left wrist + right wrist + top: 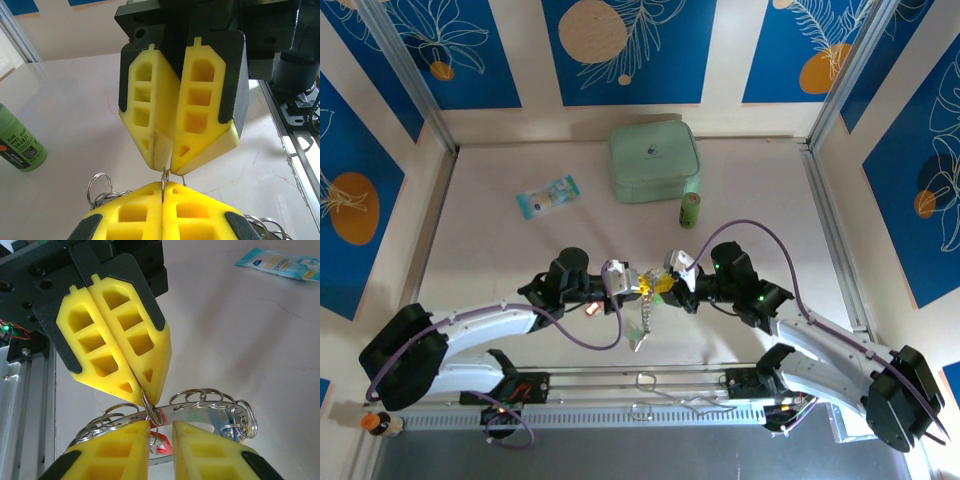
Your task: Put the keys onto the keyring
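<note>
Keyring [646,310] and keys [161,447], long axis toward near edge, in clenched left end effector [163,186]; right end effector [161,426] parted.

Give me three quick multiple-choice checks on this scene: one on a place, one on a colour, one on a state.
1. Where is the green bottle?
A. On the table, by the near right corner of the mint-green case
B. On top of the case
C. At the table's left edge

2. What colour are the left fingers?
A. Red
B. Yellow
C. White

3. How do the left fingers stand?
A. Wide open
B. Shut on nothing
C. Shut on a metal ring

Answers:
1 A: the top view shows the bottle on the table right by that corner.
2 B: both wrist views show them yellow.
3 C: the left wrist view shows them pressed together with the thin ring pinched at the tips.
</note>
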You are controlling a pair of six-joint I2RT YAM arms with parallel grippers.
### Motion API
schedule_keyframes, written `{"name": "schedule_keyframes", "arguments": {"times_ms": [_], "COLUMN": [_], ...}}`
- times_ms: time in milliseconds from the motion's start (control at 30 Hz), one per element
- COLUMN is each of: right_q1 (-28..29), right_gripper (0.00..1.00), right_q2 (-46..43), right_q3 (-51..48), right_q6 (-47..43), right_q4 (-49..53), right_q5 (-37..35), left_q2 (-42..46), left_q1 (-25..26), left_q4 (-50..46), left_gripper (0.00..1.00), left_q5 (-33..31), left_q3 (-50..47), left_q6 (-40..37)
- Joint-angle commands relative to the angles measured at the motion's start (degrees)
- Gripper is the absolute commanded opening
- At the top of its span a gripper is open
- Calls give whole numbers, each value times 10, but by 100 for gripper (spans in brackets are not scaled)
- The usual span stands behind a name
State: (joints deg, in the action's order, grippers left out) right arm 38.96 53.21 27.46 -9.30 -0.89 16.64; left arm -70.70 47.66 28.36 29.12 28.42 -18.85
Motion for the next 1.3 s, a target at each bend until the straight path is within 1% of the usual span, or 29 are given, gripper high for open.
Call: {"name": "schedule_keyframes", "arguments": {"times_ms": [0, 267, 367, 633, 667, 700, 767, 800, 867, 933, 1133, 1200, 1267], "right_q1": [-2, -1, 2, 17, 17, 17, 17, 17, 17, 17, 19, 19, 19], "right_gripper": [14, 2, 0, 0, 1, 5, 19, 23, 29, 33, 33, 32, 28], "right_q2": [6, 9, 19, 48, 41, 34, 16, 8, -6, -12, 2, 11, 19], "right_q3": [2, 4, 4, 11, 14, 15, 15, 13, 6, -1, 0, 4, 8], "right_q6": [7, 5, 7, 10, 8, 6, -2, -7, -13, -14, -12, -15, -16], "right_q4": [-2, 8, 9, 5, 7, 7, 8, 7, 4, -1, -29, -33, -37], "right_q5": [19, 19, 8, -1, -1, -4, -13, -16, -19, -15, -14, -11, -7], "left_q2": [1, 3, 3, 5, 5, 5, 4, 4, 3, 3, -1, 0, -1], "left_q1": [3, 3, 3, 3, 2, 3, 3, 2, 3, 3, 3, 2, 3], "left_q4": [37, 39, 42, 52, 51, 51, 52, 55, 57, 60, 70, 71, 74], "left_gripper": [0, 0, 0, 0, 0, 0, 0, 0, 0, 0, 0, 0, 0], "left_q5": [14, 12, 12, 21, 22, 22, 22, 23, 23, 24, 30, 31, 33], "left_q3": [-4, -5, -7, -12, -12, -11, -11, -11, -12, -13, -14, -15, -15], "left_q6": [6, 2, 1, 0, 0, 0, -1, 0, 0, 2, 9, 10, 11]}}
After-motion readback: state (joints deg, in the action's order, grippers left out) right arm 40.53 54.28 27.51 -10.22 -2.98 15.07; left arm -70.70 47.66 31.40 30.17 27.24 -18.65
